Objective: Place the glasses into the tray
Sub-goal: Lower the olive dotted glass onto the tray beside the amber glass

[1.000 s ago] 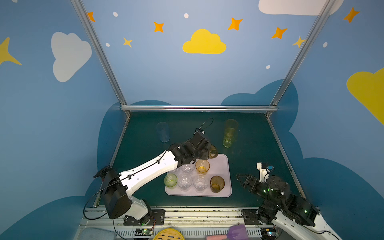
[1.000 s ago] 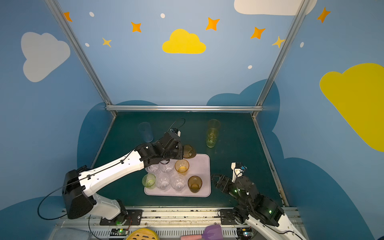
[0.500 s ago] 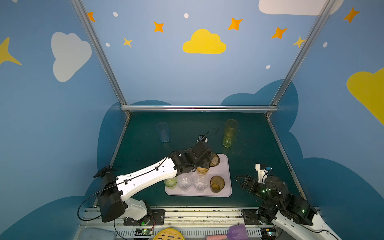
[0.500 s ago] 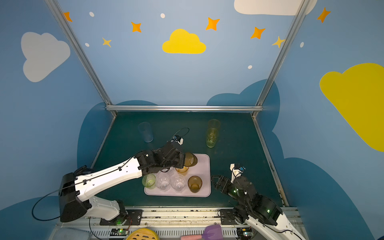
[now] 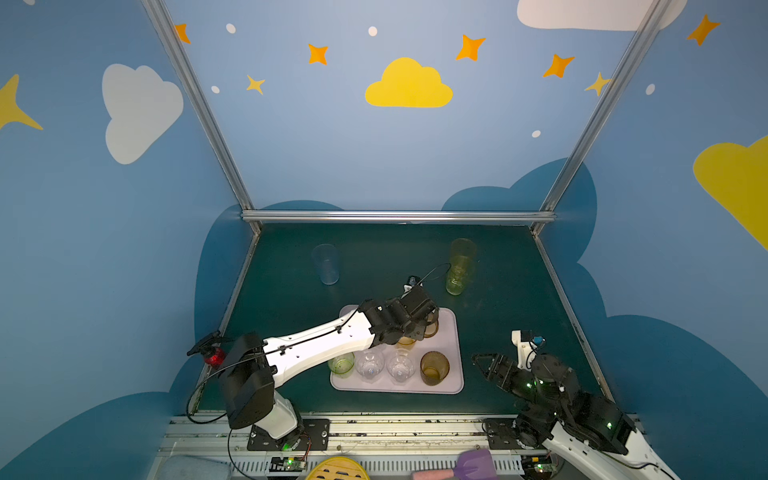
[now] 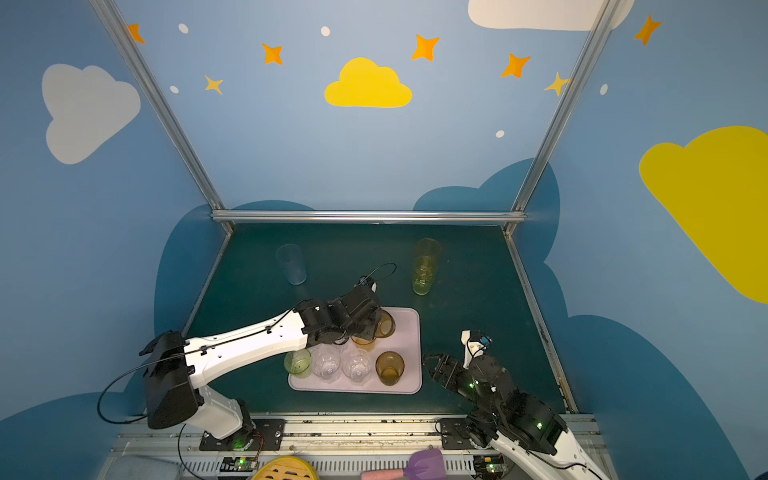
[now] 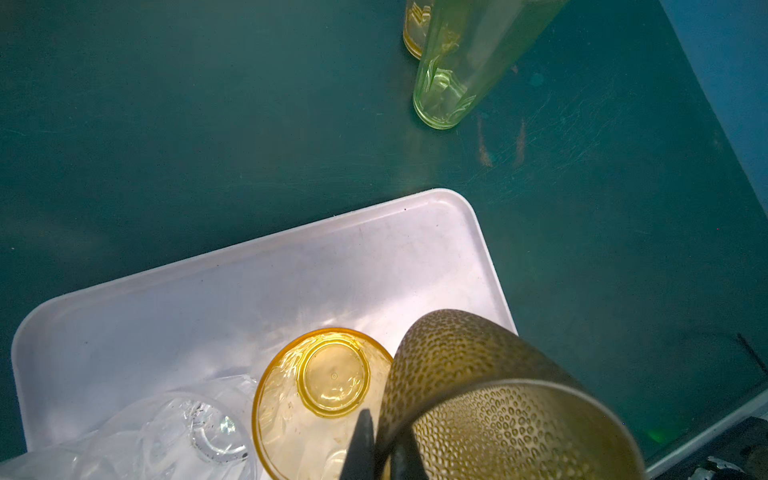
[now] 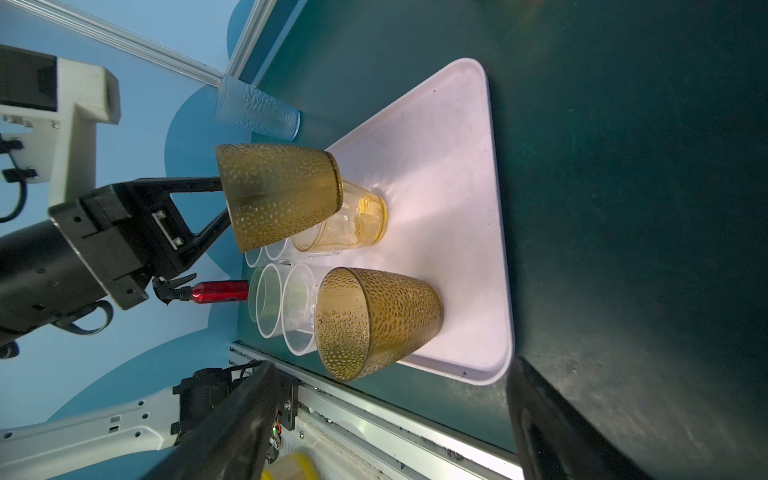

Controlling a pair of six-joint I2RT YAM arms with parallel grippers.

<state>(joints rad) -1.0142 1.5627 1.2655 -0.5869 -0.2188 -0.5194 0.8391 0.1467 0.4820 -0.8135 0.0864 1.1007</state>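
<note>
Left jaws, pinching the brown glass [image 8: 278, 199] by its rim, moved over the tray [image 8: 449, 174] to set it down; right jaws were open.

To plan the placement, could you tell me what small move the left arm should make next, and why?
Probably lower it: the left pincer grips the brown dimpled glass by its rim, raised above a bare stretch of the tray beside the yellow glass.
</note>
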